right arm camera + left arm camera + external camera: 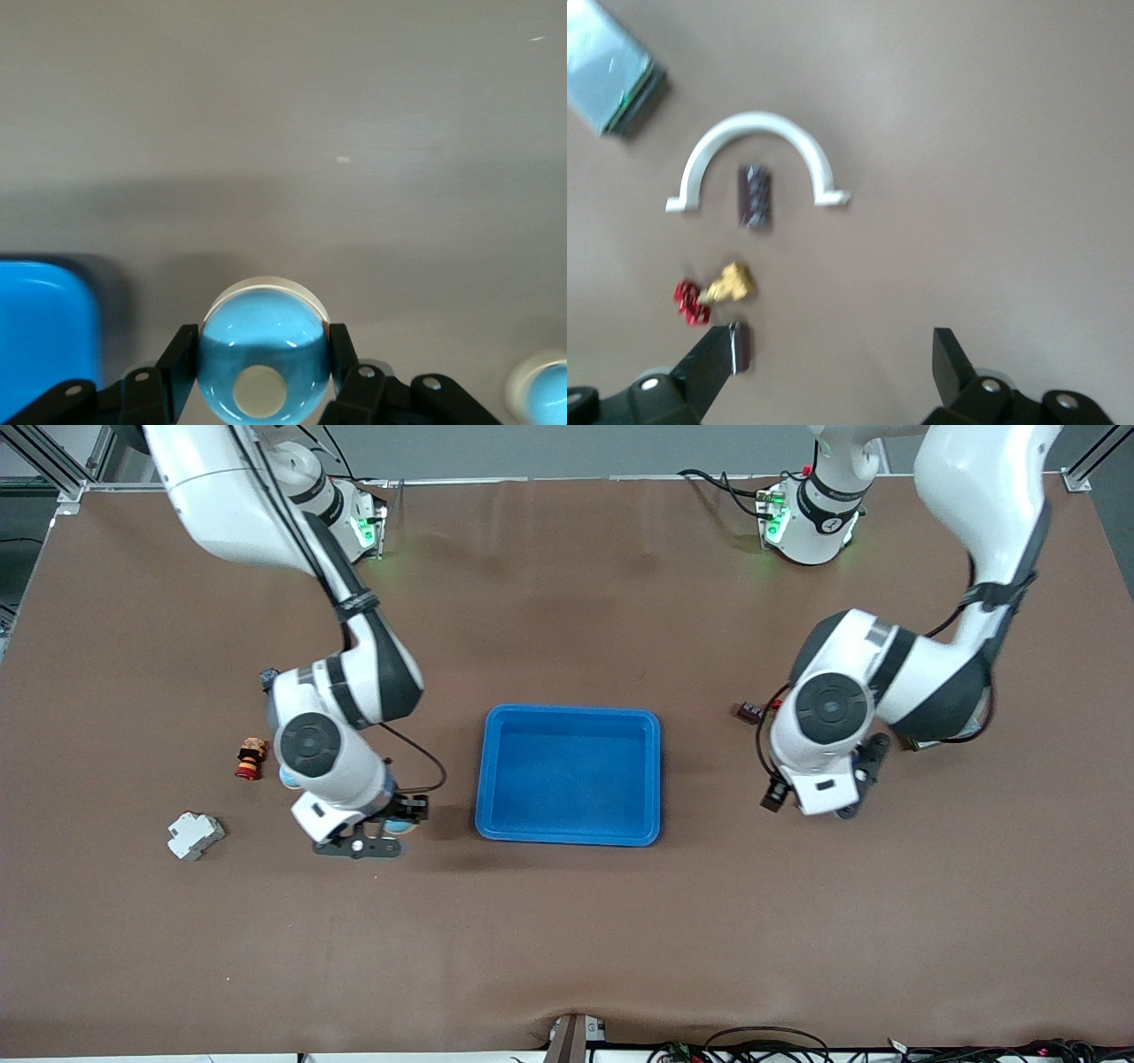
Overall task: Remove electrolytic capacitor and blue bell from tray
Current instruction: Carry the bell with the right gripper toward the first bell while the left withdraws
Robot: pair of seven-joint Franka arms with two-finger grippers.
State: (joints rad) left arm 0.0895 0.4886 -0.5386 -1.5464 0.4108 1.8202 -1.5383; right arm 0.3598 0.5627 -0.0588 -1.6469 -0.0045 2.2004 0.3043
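Gripping one blue bell (263, 349) between closed fingers, right gripper (387, 826) hanging over the table beside one blue tray (568, 838). Spreading wide and holding nothing, left gripper (833, 354) hovering above one dark capacitor (754, 196), one white arch (757, 158), one gold piece (732, 282).

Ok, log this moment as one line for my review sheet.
right gripper: shut on blue bell, beside blue tray | left gripper: open, empty, over small parts | tray: empty
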